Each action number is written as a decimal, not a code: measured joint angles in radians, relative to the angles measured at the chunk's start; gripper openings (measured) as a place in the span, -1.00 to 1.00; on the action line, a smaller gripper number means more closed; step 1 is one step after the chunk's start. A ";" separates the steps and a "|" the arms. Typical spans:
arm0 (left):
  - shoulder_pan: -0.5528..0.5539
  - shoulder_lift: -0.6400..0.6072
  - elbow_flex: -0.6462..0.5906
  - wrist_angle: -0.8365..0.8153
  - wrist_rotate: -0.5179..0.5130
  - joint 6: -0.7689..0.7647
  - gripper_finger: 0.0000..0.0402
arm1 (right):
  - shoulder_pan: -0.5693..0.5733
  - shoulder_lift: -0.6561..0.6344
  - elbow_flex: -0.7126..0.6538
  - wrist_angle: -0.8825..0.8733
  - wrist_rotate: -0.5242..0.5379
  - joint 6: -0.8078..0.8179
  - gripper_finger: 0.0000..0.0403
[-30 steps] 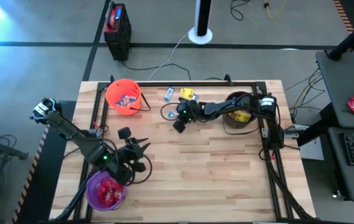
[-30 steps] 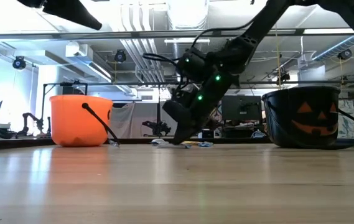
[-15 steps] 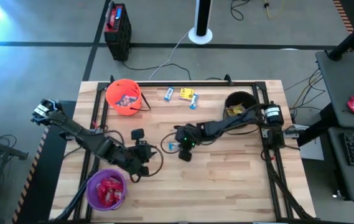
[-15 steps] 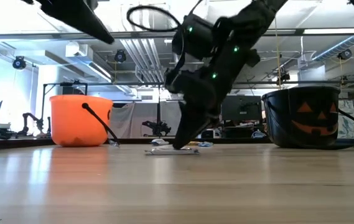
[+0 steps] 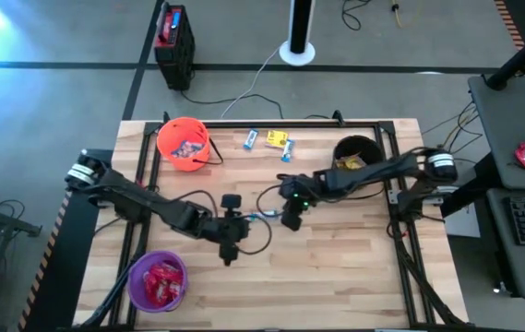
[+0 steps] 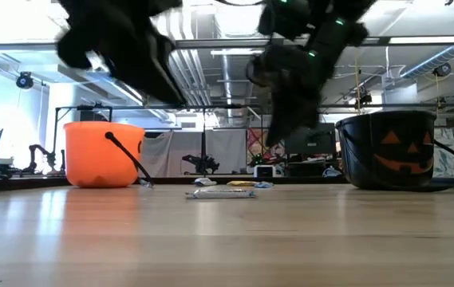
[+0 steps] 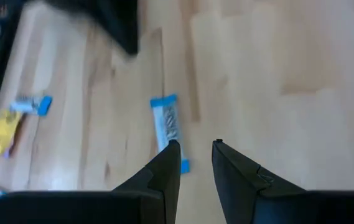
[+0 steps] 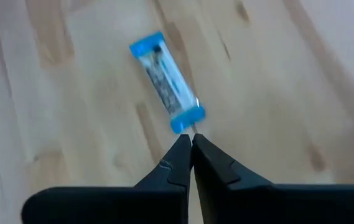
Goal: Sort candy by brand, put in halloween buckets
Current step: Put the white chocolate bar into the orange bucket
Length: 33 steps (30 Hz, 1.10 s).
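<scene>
A blue-and-white candy lies flat on the worktop mid-table, between both grippers. The left gripper hovers well above and to the left of it, jaws slightly apart; the right gripper, jaws closed and empty, is raised beside it. Farther back stand the orange bucket and black bucket.

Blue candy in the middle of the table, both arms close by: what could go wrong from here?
1. The blue candy lies flat between the left claw and the right claw; the arms might collide if both go for it.
2. The left claw's fingers are only slightly apart and off to one side of the wrapper, so a grab may nudge or miss it.
3. The right claw is shut and raised clear of the wrapper, and could drag it if lowered still shut.
</scene>
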 joint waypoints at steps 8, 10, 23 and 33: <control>0.073 0.195 -0.008 0.029 0.025 -0.021 -0.62 | 0.003 -0.070 -0.244 0.316 0.001 0.338 -0.95; 0.075 0.226 -0.009 0.026 0.021 -0.050 -0.62 | -0.001 -0.070 -0.259 0.367 0.002 0.366 -0.95; 0.096 0.240 -0.056 0.173 0.016 -0.068 -0.62 | 0.013 0.032 -0.258 0.473 0.069 0.442 -0.42; 0.096 0.240 -0.145 0.303 0.029 -0.072 -0.62 | 0.015 0.104 -0.254 0.553 0.072 0.473 0.07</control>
